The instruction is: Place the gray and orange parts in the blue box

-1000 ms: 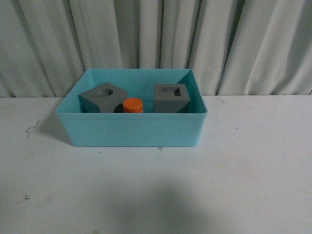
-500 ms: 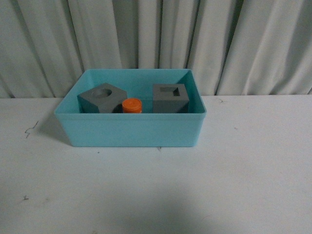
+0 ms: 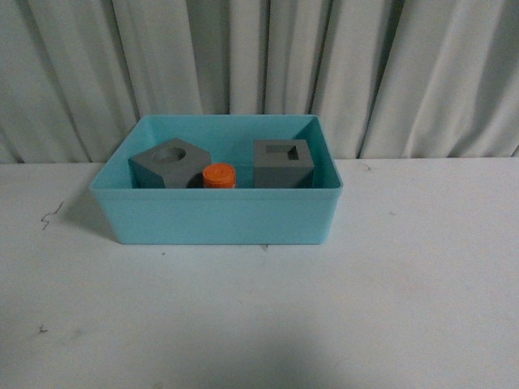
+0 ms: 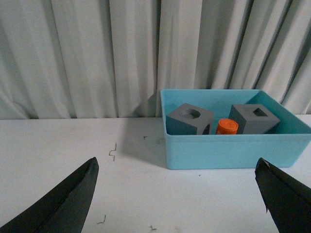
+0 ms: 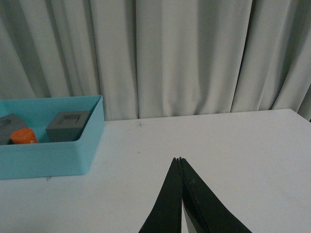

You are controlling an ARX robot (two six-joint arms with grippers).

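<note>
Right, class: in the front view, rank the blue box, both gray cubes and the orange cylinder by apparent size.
1. Blue box.
2. Round-recess gray cube and square-recess gray cube: look alike, unranked.
3. Orange cylinder, partly hidden by the box wall.

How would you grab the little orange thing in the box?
Probably from straight above, pinching the round sides of the orange cylinder near its top. It stands upright between two gray cubes, with the blue box wall in front, so only its top is free.
</note>
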